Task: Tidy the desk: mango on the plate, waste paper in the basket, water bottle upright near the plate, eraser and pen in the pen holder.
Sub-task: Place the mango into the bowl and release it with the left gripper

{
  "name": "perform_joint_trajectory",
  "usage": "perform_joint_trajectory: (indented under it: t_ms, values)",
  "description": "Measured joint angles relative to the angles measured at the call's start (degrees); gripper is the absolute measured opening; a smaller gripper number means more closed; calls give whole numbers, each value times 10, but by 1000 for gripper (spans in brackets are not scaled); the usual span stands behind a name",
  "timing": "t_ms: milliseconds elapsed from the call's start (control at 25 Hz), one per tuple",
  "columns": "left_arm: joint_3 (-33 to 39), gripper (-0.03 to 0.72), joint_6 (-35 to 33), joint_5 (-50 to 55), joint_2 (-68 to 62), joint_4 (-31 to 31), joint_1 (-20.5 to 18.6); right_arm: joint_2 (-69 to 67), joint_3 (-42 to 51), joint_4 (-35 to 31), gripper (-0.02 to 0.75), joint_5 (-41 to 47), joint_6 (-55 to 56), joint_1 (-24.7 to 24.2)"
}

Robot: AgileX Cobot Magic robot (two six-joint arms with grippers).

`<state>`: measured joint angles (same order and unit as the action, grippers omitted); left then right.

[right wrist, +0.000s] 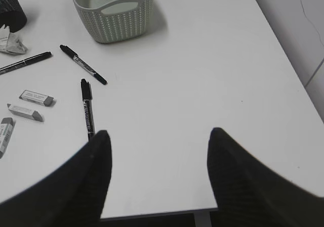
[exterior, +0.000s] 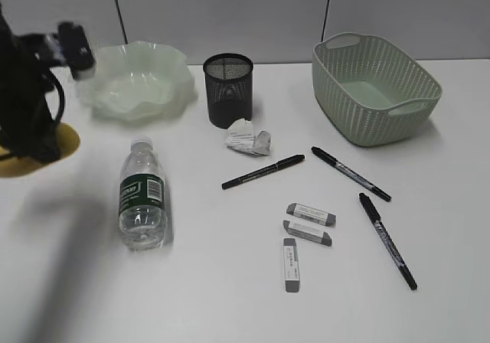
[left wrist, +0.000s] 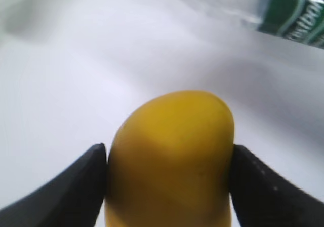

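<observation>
Gripping mango [left wrist: 169, 161] in left gripper [left wrist: 169, 186] near left edge of desk [exterior: 230, 297]. Right gripper [right wrist: 159, 151] spread wide, empty, over right edge.

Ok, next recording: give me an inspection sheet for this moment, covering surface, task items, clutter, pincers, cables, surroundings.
Surface: white desk, no spills seen.
Task items: mango clamped in the left pincer; plate empty; water bottle lying on its side; waste paper beside the pen holder; basket empty; three pens and three erasers loose on the desk.
Clutter: nothing seen.
Pincers: left shut on the mango; right pincer open, holding nothing, above bare desk.
Cables: a black cable loops along the left arm.
Surroundings: grey panelled wall behind.
</observation>
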<state>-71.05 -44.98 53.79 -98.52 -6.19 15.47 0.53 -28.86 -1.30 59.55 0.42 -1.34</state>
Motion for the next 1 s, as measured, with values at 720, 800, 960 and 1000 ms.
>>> perform_joint_trajectory:
  t_ms: [720,800,960,1000]
  values:
    - [-129,544,60,-541,-65,467,-73,0,0,0,468,0,0,0]
    - [-142,544,60,-546,-97,471,-68,0,0,0,468,0,0,0]
    - [-167,544,60,-553,-150,470,-50,0,0,0,467,0,0,0]
    - [-173,544,60,-553,-163,468,-46,0,0,0,467,0,0,0]
